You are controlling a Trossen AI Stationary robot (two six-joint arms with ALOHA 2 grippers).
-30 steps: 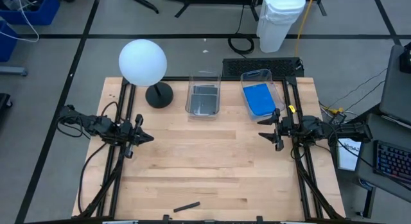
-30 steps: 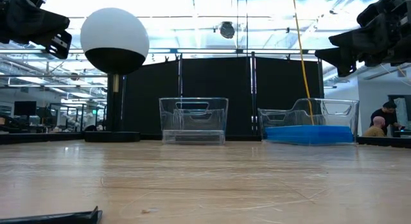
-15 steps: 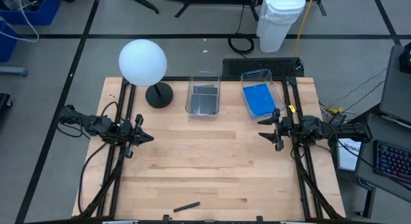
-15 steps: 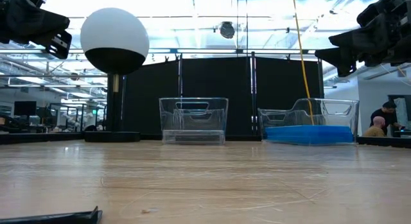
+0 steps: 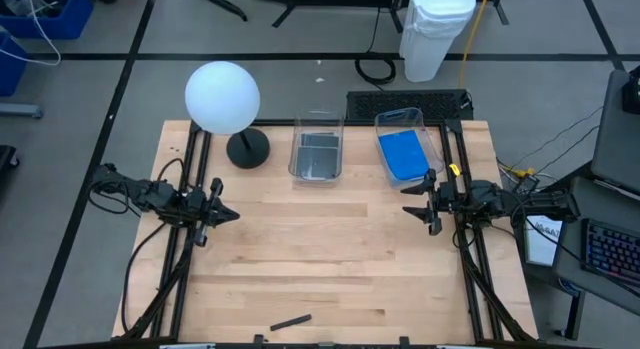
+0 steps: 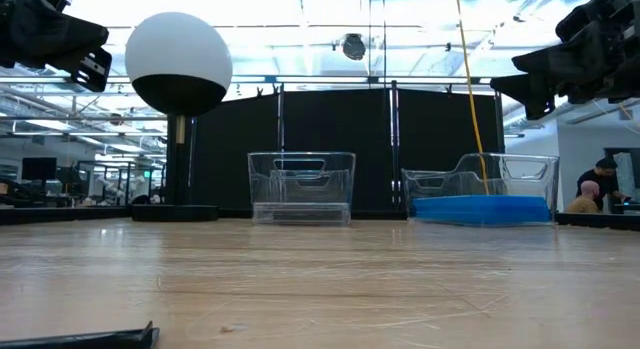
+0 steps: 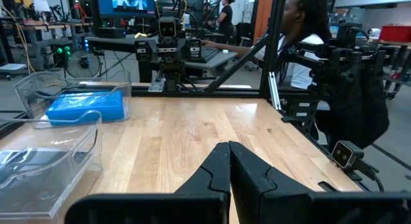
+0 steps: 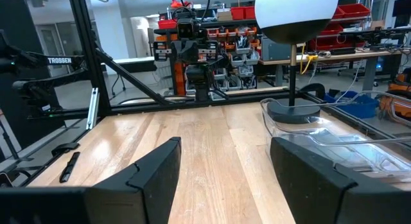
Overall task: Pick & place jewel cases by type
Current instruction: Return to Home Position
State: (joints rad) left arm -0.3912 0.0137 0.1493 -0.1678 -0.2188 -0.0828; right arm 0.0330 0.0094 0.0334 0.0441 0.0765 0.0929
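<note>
Blue cases [image 5: 404, 154] and dark cases [image 5: 319, 155] were tubbed separately.
Left gripper [image 7: 229, 145] was seen closed, right gripper [image 8: 225, 144] about half open; dark cases perhaps stacked.

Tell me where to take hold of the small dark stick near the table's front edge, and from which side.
Grip the dark stick at its middle, across its narrow width, coming straight down from above. It lies flat on the table, long, thin and slightly slanted, so a pinch square to its length probably suits best.
</note>
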